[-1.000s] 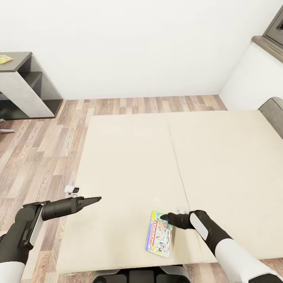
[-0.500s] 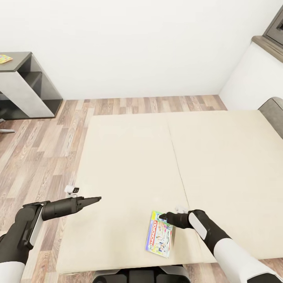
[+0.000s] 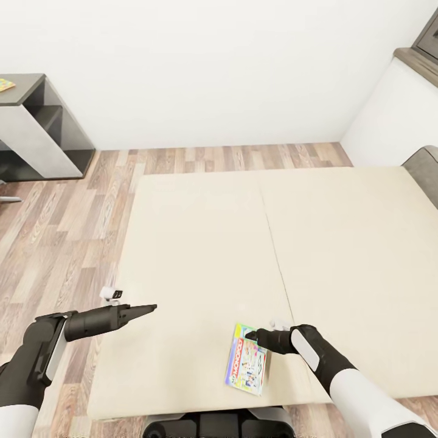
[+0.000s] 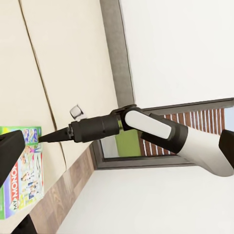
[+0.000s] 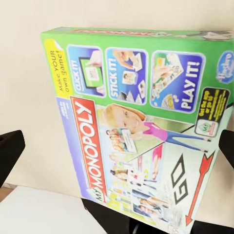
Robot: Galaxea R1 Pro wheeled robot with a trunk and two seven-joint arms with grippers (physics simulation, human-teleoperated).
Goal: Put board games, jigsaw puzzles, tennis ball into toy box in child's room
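Note:
A Monopoly board game (image 3: 246, 368) lies flat on the bed (image 3: 201, 243), close to its near edge. My right gripper (image 3: 250, 334) is open at the box's far edge. In the right wrist view the board game (image 5: 141, 126) spans the gap between the two dark fingers (image 5: 9, 151). My left gripper (image 3: 151, 308) hangs open over the mattress, well to the left of the box. From the left wrist I see the game (image 4: 22, 180) and the right gripper (image 4: 44, 138). A thin multicoloured jigsaw puzzle (image 3: 6, 84) lies on the table (image 3: 30, 91). The toy box and tennis ball are out of view.
The table's dark grey shelf section (image 3: 48, 137) stands against the white wall at the far left. Wood-plank floor (image 3: 61, 231) runs between it and the bed. A grey headboard (image 3: 426, 173) and a window sill (image 3: 417, 61) sit at the right.
The whole picture has shifted slightly, so the camera has moved. Both arms and the Monopoly box stay much as they were.

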